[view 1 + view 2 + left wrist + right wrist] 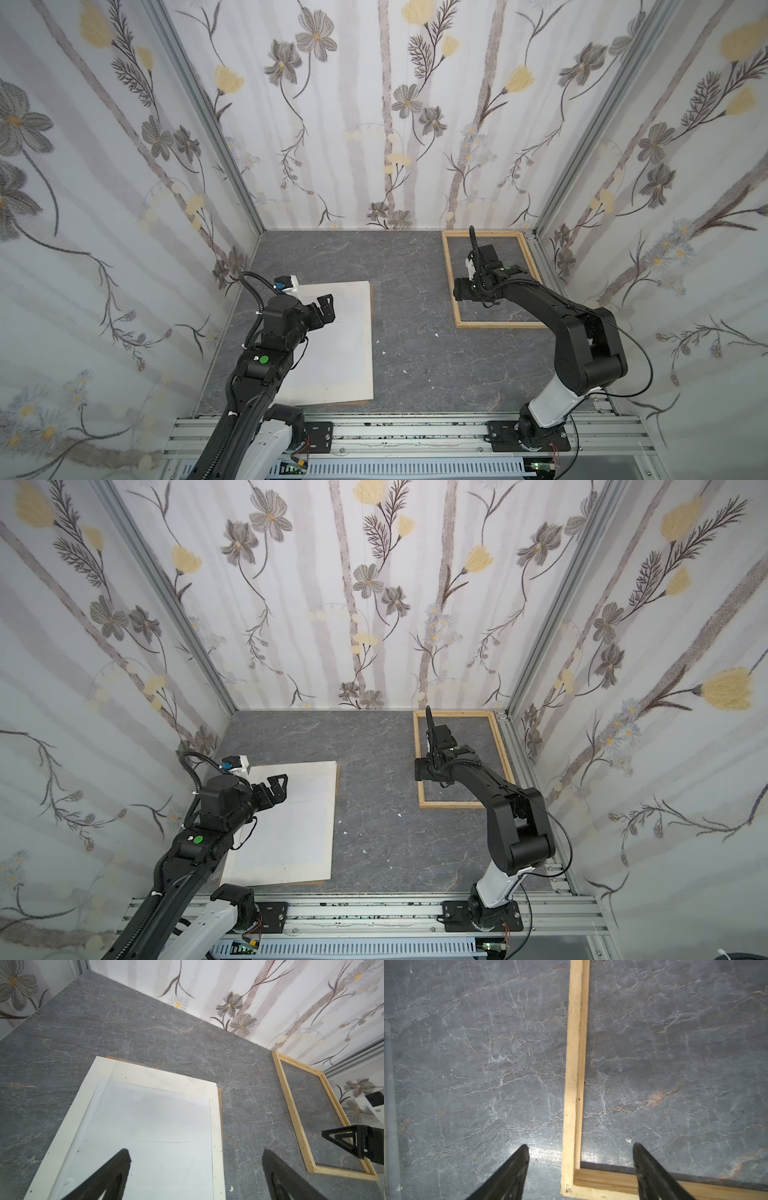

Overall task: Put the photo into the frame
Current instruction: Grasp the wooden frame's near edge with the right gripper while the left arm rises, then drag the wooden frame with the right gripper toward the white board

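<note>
1. Nearest the viewer, an aluminium rail [415,432] carrying both arm bases runs along the near edge of the grey, stone-patterned counter [415,365].
2. The photo [149,1136] lies flat at near left, apparently white side up. It is the top sheet of a stack, and no picture side shows.
3. It looks thin, light and floppy, so it would probably crease easily; a faint ripple crosses it. A free corner or its right edge seems the best place to take hold, lifting gently.
4. Under it sit a cream mat board [66,1126] and a brown board [116,1059], which shows only as a sliver.
5. The left end effector [196,1153] hovers over the photo with its fingers wide apart, holding nothing.
6. The frame [490,323] lies flat at far right, close to the back and right walls and well apart from the stack. It is empty: only bare counter shows through its opening.
7. The right end effector [581,1146] hangs over the frame's near left corner. Its fingers are apart, one on either side of the left strip, and they are not gripping it.
</note>
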